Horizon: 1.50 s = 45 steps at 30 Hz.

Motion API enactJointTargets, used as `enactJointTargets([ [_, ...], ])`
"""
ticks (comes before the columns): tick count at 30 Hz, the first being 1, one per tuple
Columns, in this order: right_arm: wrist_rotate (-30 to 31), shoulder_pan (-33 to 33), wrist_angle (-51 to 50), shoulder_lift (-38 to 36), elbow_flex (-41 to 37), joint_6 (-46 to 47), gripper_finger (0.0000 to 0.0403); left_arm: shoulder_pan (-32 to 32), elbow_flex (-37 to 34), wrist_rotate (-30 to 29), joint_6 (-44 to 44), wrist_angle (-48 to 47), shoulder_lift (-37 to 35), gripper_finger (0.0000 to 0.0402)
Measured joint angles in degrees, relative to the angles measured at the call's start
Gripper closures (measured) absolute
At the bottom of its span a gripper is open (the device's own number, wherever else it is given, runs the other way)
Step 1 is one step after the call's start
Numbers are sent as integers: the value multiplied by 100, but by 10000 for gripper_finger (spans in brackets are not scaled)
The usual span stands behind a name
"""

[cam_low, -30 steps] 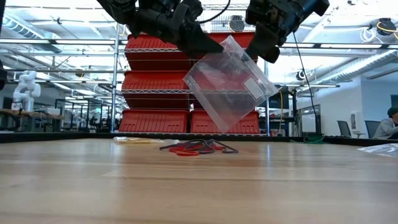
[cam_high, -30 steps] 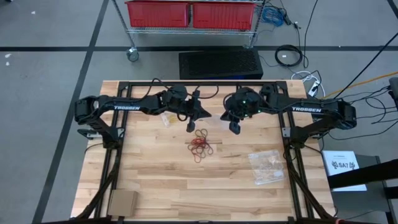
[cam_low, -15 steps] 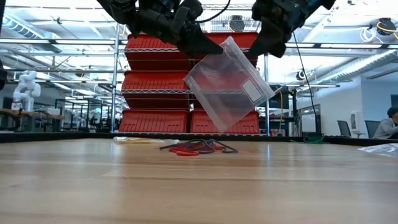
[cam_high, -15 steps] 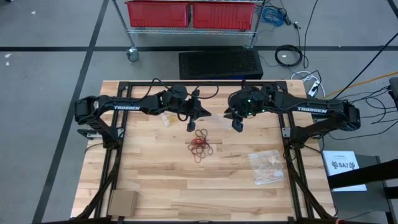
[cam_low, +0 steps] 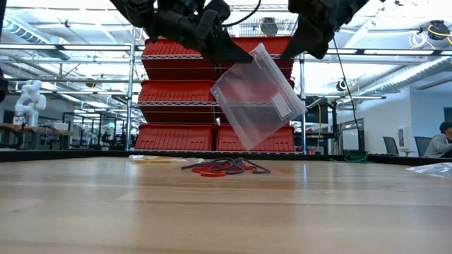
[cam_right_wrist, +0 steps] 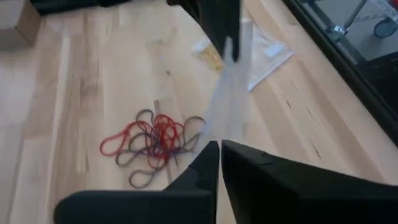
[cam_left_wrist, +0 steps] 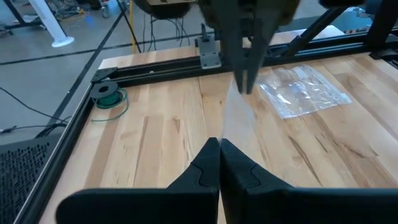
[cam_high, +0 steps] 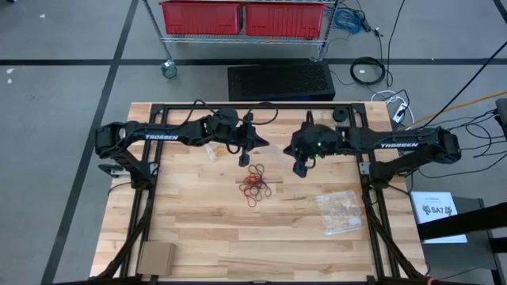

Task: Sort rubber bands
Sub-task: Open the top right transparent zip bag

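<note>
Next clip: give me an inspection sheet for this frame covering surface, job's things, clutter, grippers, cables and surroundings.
Surface: wooden table, butcher-block top inside a black frame.
Job's things: rubber bands, a tangled red and dark pile at mid-table; clear plastic bag hanging tilted above them, looks empty.
Clutter: a bag with yellowish contents under the left arm; crumpled clear bags to the right; cardboard piece at the near left corner.
Grippers: left gripper shut on the hanging bag's top corner; right gripper shut, beside the bag, apparently not holding it.
Cables: several coils and leads on the floor.
Surroundings: red bins on wire shelving.
</note>
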Motion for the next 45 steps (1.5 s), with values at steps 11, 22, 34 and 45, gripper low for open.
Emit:
enactJointTargets([
  [11,817,48,717,616,-199,108,403,0,0,2,2,-5,-2,401],
  [22,452,67,1474,715,-201,10,403,0,0,-290,-5,-74,-7,401],
  [34,658,183,2667,740,-890,810,403,0,0,-710,-173,-54,-7,401],
  [45,1325,106,3981,1036,-1422,1014,403,-150,-1,-722,-444,43,-7,401],
])
